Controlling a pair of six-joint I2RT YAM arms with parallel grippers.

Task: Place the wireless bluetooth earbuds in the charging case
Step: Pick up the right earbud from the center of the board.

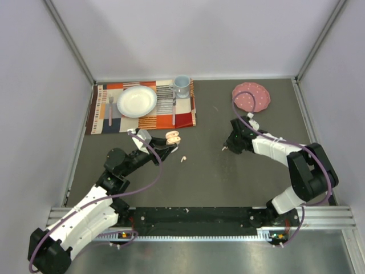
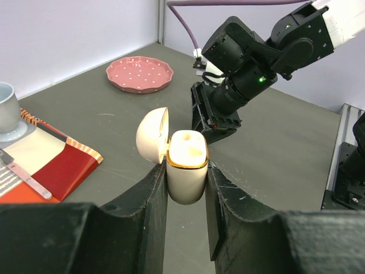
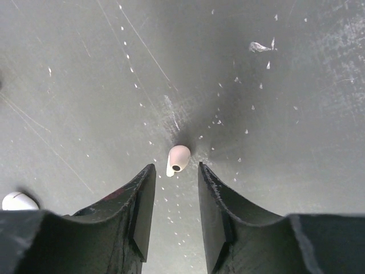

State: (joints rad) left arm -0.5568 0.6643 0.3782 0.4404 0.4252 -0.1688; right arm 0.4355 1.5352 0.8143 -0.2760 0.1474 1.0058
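My left gripper [image 2: 186, 171] is shut on the white charging case [image 2: 187, 166], which has a gold rim. The case stands upright with its lid [image 2: 153, 135] open, held above the table left of centre [image 1: 173, 137]. My right gripper [image 3: 175, 169] is open and points down at the table. A tiny white earbud [image 3: 179, 156] lies on the table just beyond its fingertips, untouched. That gripper also shows in the top view [image 1: 226, 147]. Another earbud [image 1: 183, 158] lies loose on the table below the case. A small white rounded thing [image 3: 17, 201] lies at the right wrist view's lower left.
A pink dotted plate [image 1: 251, 97] sits at the back right. A striped placemat [image 1: 185, 117] at the back left holds a white bowl [image 1: 137, 101], a pale blue cup [image 1: 181, 85] and cutlery. Grey walls enclose the table on three sides.
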